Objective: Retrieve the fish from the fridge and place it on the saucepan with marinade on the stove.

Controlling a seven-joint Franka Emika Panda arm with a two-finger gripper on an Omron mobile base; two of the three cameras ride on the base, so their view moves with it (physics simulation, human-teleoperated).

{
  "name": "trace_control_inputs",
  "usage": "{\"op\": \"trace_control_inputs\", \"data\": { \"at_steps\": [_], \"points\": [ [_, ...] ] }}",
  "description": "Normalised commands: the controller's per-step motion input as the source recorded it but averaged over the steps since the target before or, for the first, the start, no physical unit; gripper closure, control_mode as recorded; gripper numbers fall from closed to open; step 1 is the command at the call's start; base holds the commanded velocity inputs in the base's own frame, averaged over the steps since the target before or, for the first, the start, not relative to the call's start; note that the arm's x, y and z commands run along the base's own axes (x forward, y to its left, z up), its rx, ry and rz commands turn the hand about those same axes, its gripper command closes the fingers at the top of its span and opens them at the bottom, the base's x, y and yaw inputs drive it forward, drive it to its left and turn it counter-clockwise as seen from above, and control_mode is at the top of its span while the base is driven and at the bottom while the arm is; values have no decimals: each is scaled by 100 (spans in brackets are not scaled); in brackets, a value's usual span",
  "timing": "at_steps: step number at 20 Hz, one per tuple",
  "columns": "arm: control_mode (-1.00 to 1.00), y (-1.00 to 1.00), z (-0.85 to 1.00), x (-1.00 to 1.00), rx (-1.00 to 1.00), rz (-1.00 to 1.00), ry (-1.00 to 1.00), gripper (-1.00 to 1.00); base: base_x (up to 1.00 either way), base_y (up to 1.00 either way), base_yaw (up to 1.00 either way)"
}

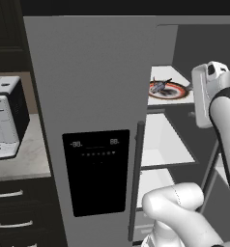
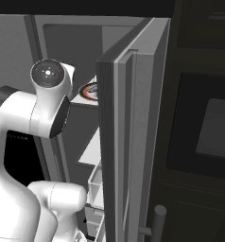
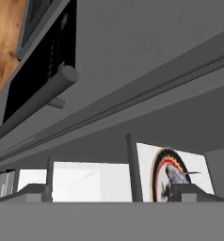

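Note:
The fridge (image 1: 93,87) has its left door with the black dispenser panel closed and its right door (image 2: 133,142) swung open. On an upper white shelf lies the small dark grey fish (image 1: 159,87) (image 3: 174,175) on a round red-rimmed plate (image 1: 174,91) (image 2: 89,90). My gripper (image 3: 111,193) is open, with its tips wide apart and nothing between them. It hangs in the doorway (image 1: 190,101) just right of the plate, at shelf height and clear of the fish. The hand view is rolled. The saucepan, marinade and stove are out of view.
Lower white shelves (image 1: 160,144) and bins (image 2: 95,189) sit inside the fridge. The closed door's long handle (image 1: 136,183) (image 3: 38,94) is close to the arm. A white appliance (image 1: 3,118) stands on the counter at left. A dark built-in oven (image 2: 213,132) lies beyond the open door.

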Motion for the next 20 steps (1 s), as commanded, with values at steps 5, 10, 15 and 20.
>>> {"op": "trace_control_inputs", "data": {
  "at_steps": [5, 10, 15, 20],
  "points": [
    [-100, -3, 0, 23, -9, 3, 0, -100, 0, 0, 0],
    [-100, -9, -3, 29, -5, 2, 0, -100, 0, 0, 0],
    [-100, -4, -11, 33, -5, 3, 0, -100, 0, 0, 0],
    [-100, 0, -19, 25, -5, 5, 0, -100, 0, 0, 0]
  ]
}}
